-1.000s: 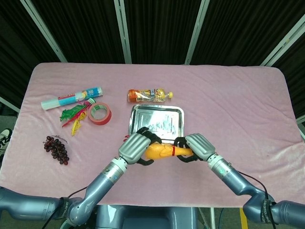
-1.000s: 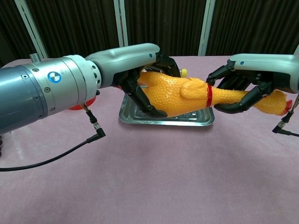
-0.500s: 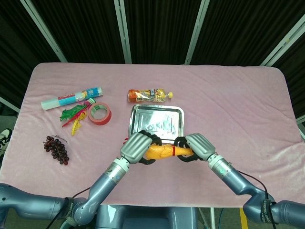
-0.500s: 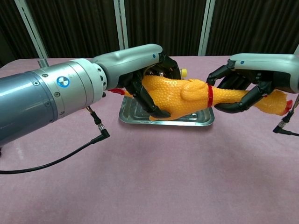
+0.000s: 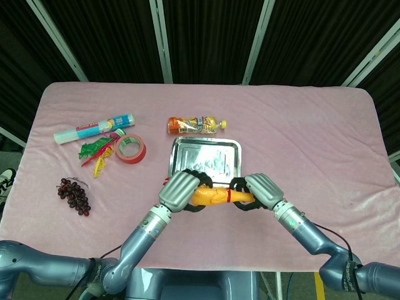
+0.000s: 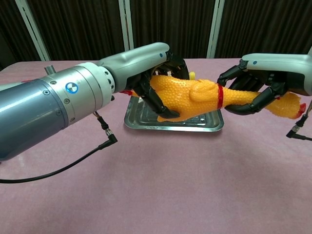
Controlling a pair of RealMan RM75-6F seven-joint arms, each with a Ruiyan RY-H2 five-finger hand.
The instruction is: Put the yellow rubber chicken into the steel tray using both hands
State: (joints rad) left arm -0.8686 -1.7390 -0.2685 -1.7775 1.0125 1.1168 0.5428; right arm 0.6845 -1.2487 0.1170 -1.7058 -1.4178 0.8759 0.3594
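The yellow rubber chicken (image 6: 197,97) hangs between both hands — the left hand (image 6: 151,73) grasps its body, the right hand (image 6: 258,78) clasps its neck. Just beyond the hands, below the chicken, sits the rectangular steel tray (image 5: 206,155) on the pink tablecloth (image 5: 300,137).

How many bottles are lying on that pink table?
1. A single clear plastic bottle with an orange label and yellow cap lies on its side just behind the shiny steel tray. No other shows, though the arms hide some tabletop.
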